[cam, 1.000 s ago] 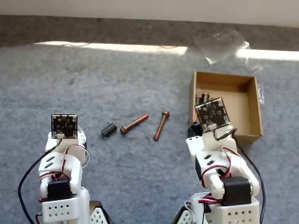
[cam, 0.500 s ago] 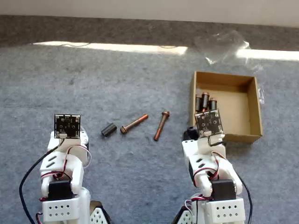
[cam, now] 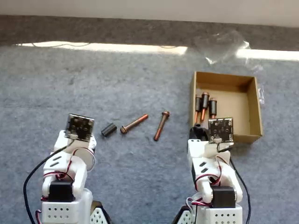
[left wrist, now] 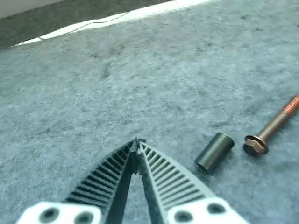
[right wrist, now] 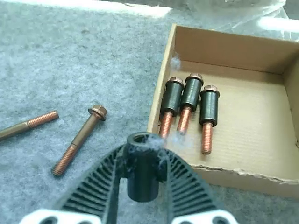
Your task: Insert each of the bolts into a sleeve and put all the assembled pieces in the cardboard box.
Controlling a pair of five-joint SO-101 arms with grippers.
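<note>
A grey, felt-like mat (cam: 140, 84) covers the table across the high view. Along its far side, from about 10 o'clock through 12 to 2 o'clock, runs a bright strip of light (cam: 117, 47). Beyond the strip lies a darker grey band (cam: 140, 30), and past that, at the 12 o'clock edge, a pale border (cam: 140, 7). A crumpled clear plastic bag (cam: 223, 45) lies at about 1 o'clock, partly over the strip of light and partly over the darker band. In the left wrist view a thin dark cable (left wrist: 105, 19) trails across the strip of light.
</note>
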